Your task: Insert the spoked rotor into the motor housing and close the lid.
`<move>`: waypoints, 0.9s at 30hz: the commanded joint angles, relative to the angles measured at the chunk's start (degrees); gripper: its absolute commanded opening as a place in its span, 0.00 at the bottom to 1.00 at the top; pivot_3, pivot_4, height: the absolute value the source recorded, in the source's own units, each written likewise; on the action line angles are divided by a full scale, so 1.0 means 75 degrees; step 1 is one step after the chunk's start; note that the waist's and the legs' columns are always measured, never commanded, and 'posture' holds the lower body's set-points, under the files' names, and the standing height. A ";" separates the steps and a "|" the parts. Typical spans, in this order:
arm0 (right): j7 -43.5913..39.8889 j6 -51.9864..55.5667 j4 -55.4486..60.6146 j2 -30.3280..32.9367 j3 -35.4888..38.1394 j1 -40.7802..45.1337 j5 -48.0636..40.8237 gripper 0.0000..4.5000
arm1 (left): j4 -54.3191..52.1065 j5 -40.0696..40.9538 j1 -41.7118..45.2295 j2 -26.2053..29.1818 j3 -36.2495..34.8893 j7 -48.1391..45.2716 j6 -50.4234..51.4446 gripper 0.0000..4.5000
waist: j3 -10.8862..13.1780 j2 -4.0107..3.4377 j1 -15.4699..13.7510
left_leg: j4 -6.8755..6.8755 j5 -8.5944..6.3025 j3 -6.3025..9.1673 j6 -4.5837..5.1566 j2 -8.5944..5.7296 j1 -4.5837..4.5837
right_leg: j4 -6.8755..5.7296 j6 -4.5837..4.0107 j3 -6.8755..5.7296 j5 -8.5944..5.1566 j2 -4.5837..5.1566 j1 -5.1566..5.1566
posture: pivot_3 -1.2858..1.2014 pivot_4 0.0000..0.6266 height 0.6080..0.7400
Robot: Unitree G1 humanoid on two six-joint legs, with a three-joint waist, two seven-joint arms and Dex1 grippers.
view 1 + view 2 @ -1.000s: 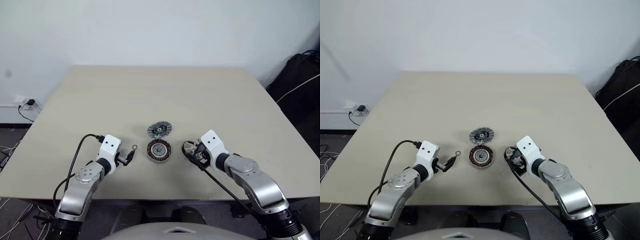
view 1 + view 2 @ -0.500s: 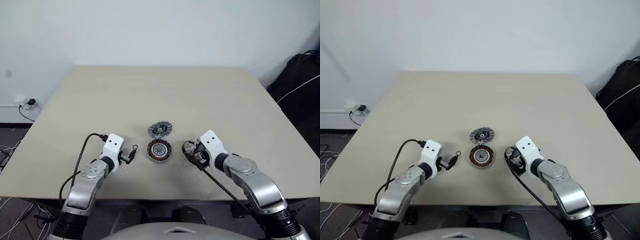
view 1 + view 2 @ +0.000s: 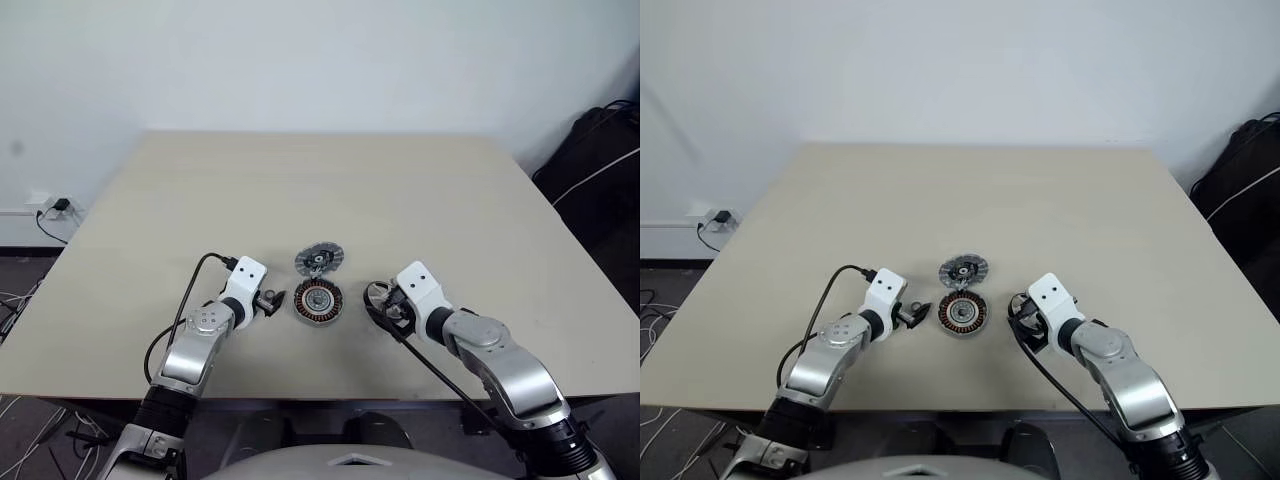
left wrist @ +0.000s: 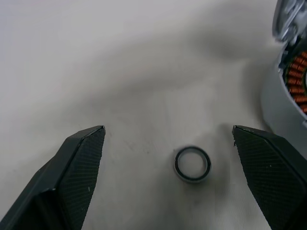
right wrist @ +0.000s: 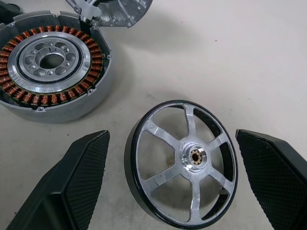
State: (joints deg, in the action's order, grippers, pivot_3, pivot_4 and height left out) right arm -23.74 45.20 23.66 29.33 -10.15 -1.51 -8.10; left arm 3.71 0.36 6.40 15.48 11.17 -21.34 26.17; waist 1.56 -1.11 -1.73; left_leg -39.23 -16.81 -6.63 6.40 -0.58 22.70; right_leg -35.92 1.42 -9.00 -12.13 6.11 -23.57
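The motor housing (image 3: 318, 301), a disc with copper windings around a silver centre, lies mid-table. The grey ribbed lid (image 3: 319, 260) lies just behind it, touching its rim. The spoked rotor (image 5: 181, 163), a dark ring with silver spokes, lies tilted on the table to the housing's right. My right gripper (image 3: 384, 304) hovers over it, open, one finger (image 5: 72, 187) on either side and nothing held. My left gripper (image 3: 272, 298) is open just left of the housing (image 4: 292, 91), its fingers (image 4: 72, 177) apart over the table.
A tiny plain washer ring (image 4: 192, 164) lies on the table between the left gripper's fingers. The beige table (image 3: 330, 190) stretches far behind the parts. A black bag (image 3: 600, 160) stands off the right side, and a wall socket (image 3: 50, 205) with a cable is at the left.
My left arm has moved forward and to the right, bringing its open gripper around the small washer close beside the housing. The right arm and the parts have stayed put.
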 commanded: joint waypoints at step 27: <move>0.0058 -0.0030 0.0311 -0.0070 0.0171 0.0071 0.0037 1.00 | -0.1968 0.0731 -0.0249 0.0097 0.0012 -0.0903 0.0728 0.15 | -0.0002 0.0004 0.0037 | -0.0001 0.0014 0.0002 -0.0022 0.0004 0.0000 | -0.0004 -0.0019 0.0001 0.0005 0.0000 -0.0003 | 0.52 0.00 1.00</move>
State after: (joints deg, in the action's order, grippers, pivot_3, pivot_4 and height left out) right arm -23.53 45.38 23.76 28.79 -10.15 -1.53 -8.03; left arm -6.09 3.55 3.78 16.10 11.56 -25.96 31.86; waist 1.55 -1.08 -1.45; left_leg -39.24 -16.71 -6.62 6.24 -0.56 22.70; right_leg -35.95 1.25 -8.98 -12.10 6.11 -23.59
